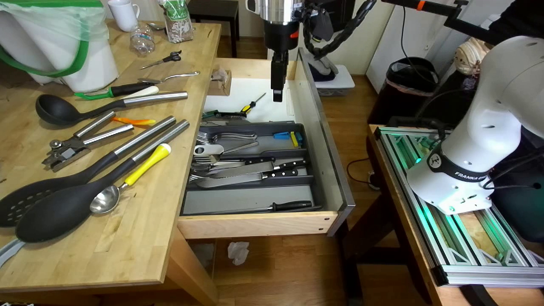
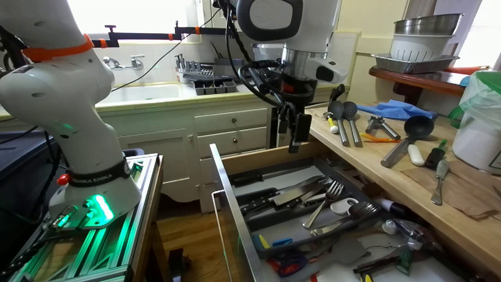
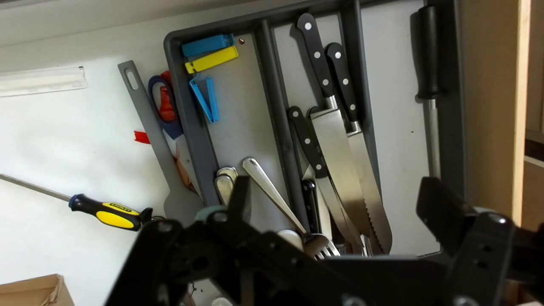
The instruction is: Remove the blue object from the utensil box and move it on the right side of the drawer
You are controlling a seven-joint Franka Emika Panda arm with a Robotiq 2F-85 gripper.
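The utensil box (image 1: 272,183) is a dark grey tray inside the open drawer (image 1: 255,226); it also shows in the wrist view (image 3: 272,85). Two blue clips lie in the box's compartment end near the drawer front: a folded blue clip (image 3: 204,46) and a spread, V-shaped blue clip (image 3: 208,100). A yellow clip (image 3: 212,59) lies against the folded one. The V-shaped clip (image 2: 282,241) also shows in an exterior view. My gripper (image 3: 335,187) is open and empty above the drawer; it shows in both exterior views (image 1: 277,91) (image 2: 291,137).
Forks, spoons and knives (image 3: 335,140) fill the box's compartments. Beside the box lie a grey spatula (image 3: 148,114), scissors (image 3: 168,106) and a screwdriver (image 3: 112,212). A small cardboard box (image 1: 221,85) stands in the drawer. The wooden countertop (image 1: 127,250) with utensils overhangs the drawer's back.
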